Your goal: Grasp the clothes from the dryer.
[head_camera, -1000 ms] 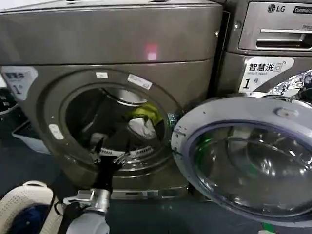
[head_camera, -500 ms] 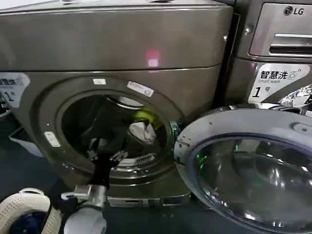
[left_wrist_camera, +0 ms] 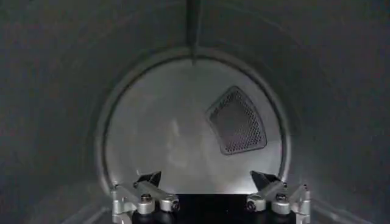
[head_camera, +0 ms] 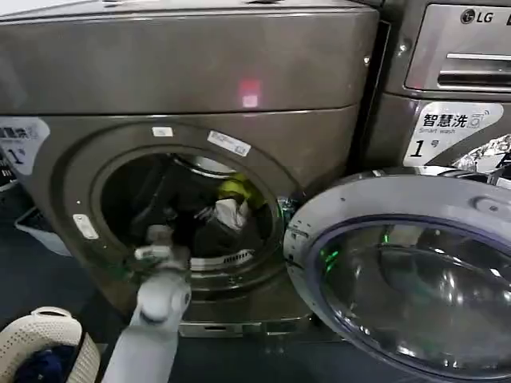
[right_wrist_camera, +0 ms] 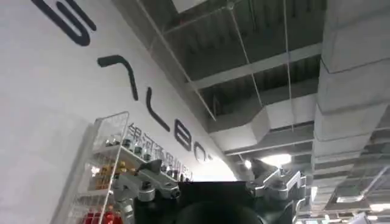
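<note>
White and yellow-green clothes (head_camera: 231, 203), bundled.

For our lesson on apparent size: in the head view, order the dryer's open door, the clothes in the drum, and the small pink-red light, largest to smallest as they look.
1. Open door, though it is nearest the camera
2. Clothes
3. Pink-red light

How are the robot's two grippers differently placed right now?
The left gripper is reaching inside the dryer, facing the drum's back wall, while the right gripper points up at a ceiling with ducts, away from the machine. The left sits near the clothes; the right has nothing near it. Both have open fingers and hold nothing.
</note>
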### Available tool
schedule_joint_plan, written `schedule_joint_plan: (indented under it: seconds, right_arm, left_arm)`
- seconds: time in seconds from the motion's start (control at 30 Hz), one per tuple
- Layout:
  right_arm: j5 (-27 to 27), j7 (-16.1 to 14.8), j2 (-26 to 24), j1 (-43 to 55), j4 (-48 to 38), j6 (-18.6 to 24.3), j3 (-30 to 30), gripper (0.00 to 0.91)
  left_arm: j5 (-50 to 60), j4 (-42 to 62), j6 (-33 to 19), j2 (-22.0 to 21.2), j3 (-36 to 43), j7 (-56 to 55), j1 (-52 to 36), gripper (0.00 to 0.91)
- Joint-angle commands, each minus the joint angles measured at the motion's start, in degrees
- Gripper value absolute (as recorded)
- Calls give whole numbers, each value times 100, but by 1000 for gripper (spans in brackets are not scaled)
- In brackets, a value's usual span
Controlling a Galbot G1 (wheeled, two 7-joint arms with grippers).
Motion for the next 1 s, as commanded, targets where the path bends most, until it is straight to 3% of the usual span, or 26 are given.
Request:
schedule_joint_plan:
  seconds: [0.03,0.17,0.37,0.63,0.83,1.0]
  right_arm:
    - [-24,-5,-13,-34,-74,-22,86,907]
    - [-24,-19,8,-33,-107,3,87,907]
    - [-39,-23,74,16,-119,44,28,907]
    - [-54,-34,90,5,-188,71,43,907]
    - [-61,-40,162,136,-59,73,-105,907]
    - [-62,-48,211,145,-22,79,-110,907]
  left_arm:
    - [-108,2848,-149,-74,219,588,-2178,907]
    - [623,4088,-62,2,465,1768,-3022,907]
    - [1333,5856,-200,347,1781,4012,-4003,907]
    - [3370,7645,-819,210,2750,5962,-5177,907]
    - [5126,7829,-1112,204,3049,6368,-5574,907]
    - [5765,8028,-1191,184,3325,6622,-5742,907]
